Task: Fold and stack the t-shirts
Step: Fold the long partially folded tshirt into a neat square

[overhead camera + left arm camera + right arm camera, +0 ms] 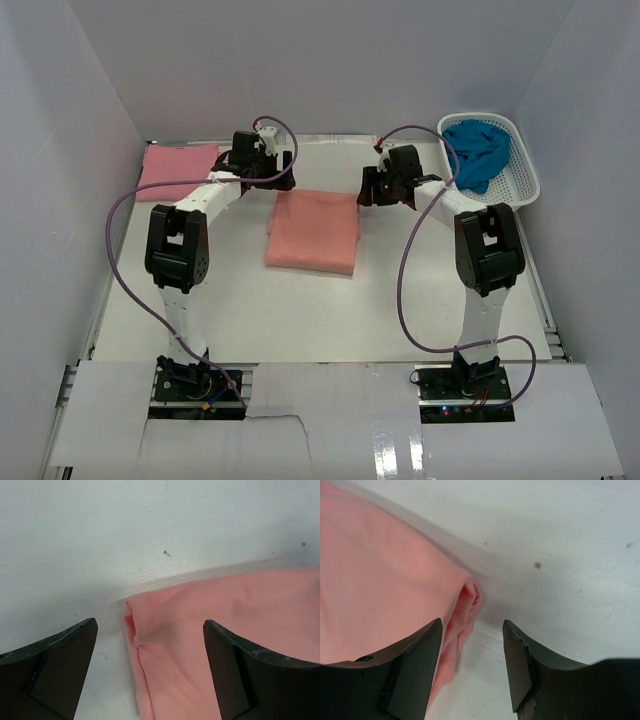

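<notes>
left hand (150, 625), right hand (471, 625) wide at salmon shirt (313, 232) corners, teal shirt (478, 150) in basket (523, 182), pink shirt (178, 166) apart

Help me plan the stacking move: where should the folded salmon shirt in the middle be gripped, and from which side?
Take the salmon shirt at its two far corners, from above: the layered folds end there, and the open left tool and right tool each sit over one.

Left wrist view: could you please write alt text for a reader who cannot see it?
The folded corner of a salmon-orange t-shirt lies on the white table, between the two dark fingers of the open left tool. The tool holds nothing.
</notes>
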Available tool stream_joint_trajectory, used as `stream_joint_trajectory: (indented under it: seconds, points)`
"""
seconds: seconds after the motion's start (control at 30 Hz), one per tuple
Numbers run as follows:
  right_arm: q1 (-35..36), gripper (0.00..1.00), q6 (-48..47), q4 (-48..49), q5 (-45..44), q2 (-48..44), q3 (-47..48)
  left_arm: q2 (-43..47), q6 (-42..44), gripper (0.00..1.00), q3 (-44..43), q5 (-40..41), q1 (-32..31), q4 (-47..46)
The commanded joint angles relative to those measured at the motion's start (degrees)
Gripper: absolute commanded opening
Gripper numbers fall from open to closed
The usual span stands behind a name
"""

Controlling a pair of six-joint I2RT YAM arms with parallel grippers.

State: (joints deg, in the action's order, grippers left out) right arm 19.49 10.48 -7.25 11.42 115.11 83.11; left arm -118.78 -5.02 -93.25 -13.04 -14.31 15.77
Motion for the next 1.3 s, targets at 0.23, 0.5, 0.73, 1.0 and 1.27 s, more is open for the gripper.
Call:
stream_joint_trajectory:
  seconds: [0.23, 0.5, 0.73, 1.0, 1.27]
  points:
    - [0.4, 0.56, 4.5, 4.6, 7.9, -12.9, -12.3, 15.3, -8.7, 0.98, 7.4, -8.9, 0.4, -0.1]
    - [2.6, 0.58, 6.0, -1.5, 13.0, -11.8, -13.8, 14.5, -15.4, 0.98, 13.6, -22.6, 0.4, -2.1]
    - [2.8, 0.47, 6.5, 1.5, 9.7, -13.5, -18.7, 18.0, -20.0, 0.97, 22.6, -19.4, 3.7, -4.7]
    - [2.7, 0.50, 8.3, 4.0, 16.2, -11.8, -19.7, 21.2, -27.8, 0.96, 33.0, -31.6, 10.9, -16.2]
    - [2.7, 0.32, 9.3, 4.9, 17.3, -10.6, -19.6, 20.3, -31.0, 0.95, 34.1, -38.0, 10.9, -21.1]
